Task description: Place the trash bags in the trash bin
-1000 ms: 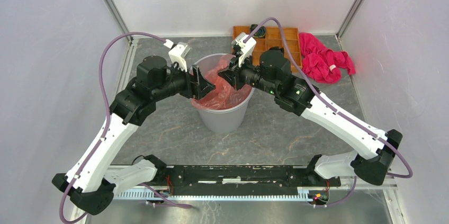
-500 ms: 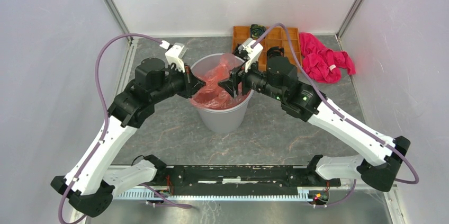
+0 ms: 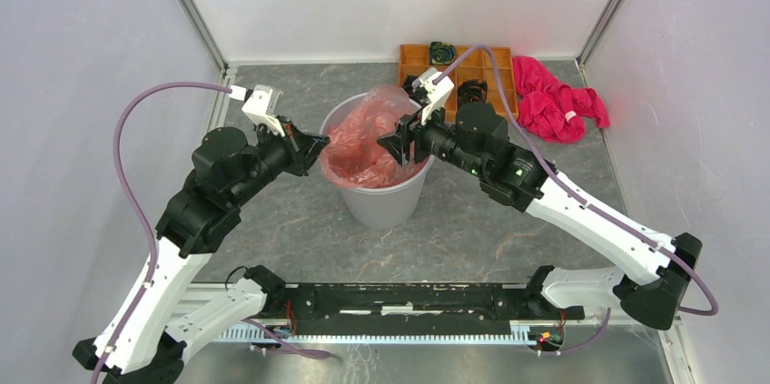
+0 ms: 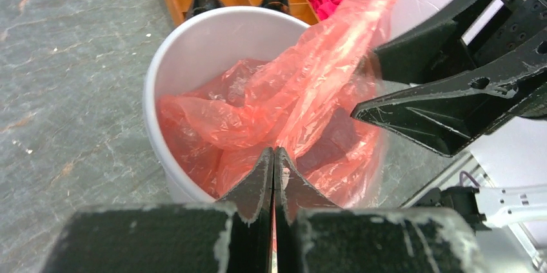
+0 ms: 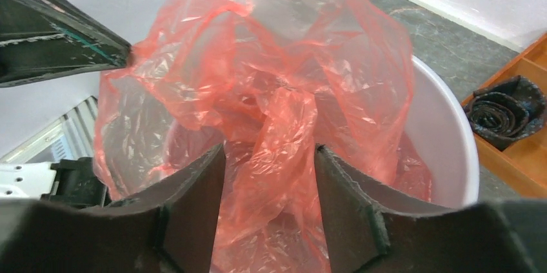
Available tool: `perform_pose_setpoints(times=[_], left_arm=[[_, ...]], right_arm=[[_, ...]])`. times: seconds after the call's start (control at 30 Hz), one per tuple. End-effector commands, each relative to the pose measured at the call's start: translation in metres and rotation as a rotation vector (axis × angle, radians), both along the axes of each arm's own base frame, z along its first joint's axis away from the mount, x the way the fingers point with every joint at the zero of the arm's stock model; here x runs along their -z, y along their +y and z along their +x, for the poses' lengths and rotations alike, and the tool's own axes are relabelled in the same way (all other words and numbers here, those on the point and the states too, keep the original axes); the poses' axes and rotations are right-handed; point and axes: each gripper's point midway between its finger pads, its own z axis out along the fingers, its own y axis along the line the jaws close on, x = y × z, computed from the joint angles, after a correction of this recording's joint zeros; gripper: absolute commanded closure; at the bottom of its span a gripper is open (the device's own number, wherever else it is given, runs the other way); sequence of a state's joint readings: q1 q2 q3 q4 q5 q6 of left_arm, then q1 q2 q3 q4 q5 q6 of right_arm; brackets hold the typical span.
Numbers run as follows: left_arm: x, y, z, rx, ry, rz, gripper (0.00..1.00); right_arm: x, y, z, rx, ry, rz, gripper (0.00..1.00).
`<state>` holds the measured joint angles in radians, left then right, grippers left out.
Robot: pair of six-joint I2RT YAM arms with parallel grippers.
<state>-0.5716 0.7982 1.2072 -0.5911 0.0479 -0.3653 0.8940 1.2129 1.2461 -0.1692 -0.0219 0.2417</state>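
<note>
Firstly, grey marbled stone-look surface: carried every item below.

Light-grey round plastic trash bin, tapering to its base: stood upright near the middle, mouth open.

Thin, crinkly, translucent red-orange plastic trash bag: lay mostly inside the bin, bunched in loose folds. One billow stood above the rim on the far-right side, so it was not yet fully down. Handling, by judgement: very light and limp, with no stiffness. The slick film was liable to spring back up on trapped air and to tear under a hard pinch. Best taken at a gathered fold of several layers near the raised billow, then pressed down into the bin.

Orange-brown compartment tray: beyond the bin at the far right, small dark items in some cells.

Opaque magenta-pink cloth: crumpled just beside the tray's right edge.

Right gripper: over the bin's right rim, fingers spread, bag film bulging between them, nothing clamped.

Left gripper: just outside the bin's left rim, fingers pressed together at the bag's edge, red film showing between them.
</note>
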Motion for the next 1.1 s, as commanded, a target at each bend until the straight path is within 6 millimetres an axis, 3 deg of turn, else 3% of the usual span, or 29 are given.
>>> perform_pose_setpoints(times=[0.0, 0.07, 0.13, 0.3, 0.4, 0.53, 0.67, 0.83, 1.07], left_arm=[[-0.007, 0.015, 0.007, -0.130, 0.006, -0.081, 0.98], [-0.002, 0.022, 0.010, -0.181, 0.038, -0.079, 0.96], [0.002, 0.026, 0.011, -0.208, 0.083, -0.063, 0.84], [-0.014, 0.008, 0.006, -0.113, 0.077, -0.089, 0.32], [-0.024, -0.004, 0.007, -0.046, 0.051, -0.090, 0.17], [-0.043, -0.040, -0.008, 0.190, 0.005, -0.122, 0.02], [-0.050, -0.058, -0.017, 0.331, -0.032, -0.122, 0.00], [-0.026, -0.063, 0.003, 0.309, 0.027, -0.031, 0.01], [-0.008, -0.043, 0.039, 0.081, 0.083, 0.017, 0.18]], right_arm=[[-0.015, -0.002, 0.013, 0.069, -0.031, 0.055, 0.54], [-0.019, -0.004, 0.010, 0.065, -0.042, 0.072, 0.79], [-0.019, -0.007, 0.008, 0.065, -0.046, 0.082, 0.98], [-0.023, -0.010, -0.003, 0.028, -0.052, 0.098, 0.99], [-0.028, -0.013, -0.006, 0.026, -0.060, 0.113, 0.99], [-0.032, -0.014, -0.007, 0.027, -0.069, 0.120, 0.99], [-0.035, -0.013, -0.006, 0.027, -0.074, 0.127, 0.99], [-0.039, -0.008, -0.008, -0.003, -0.078, 0.134, 0.99], [-0.036, -0.011, -0.009, 0.001, -0.076, 0.123, 0.99]])
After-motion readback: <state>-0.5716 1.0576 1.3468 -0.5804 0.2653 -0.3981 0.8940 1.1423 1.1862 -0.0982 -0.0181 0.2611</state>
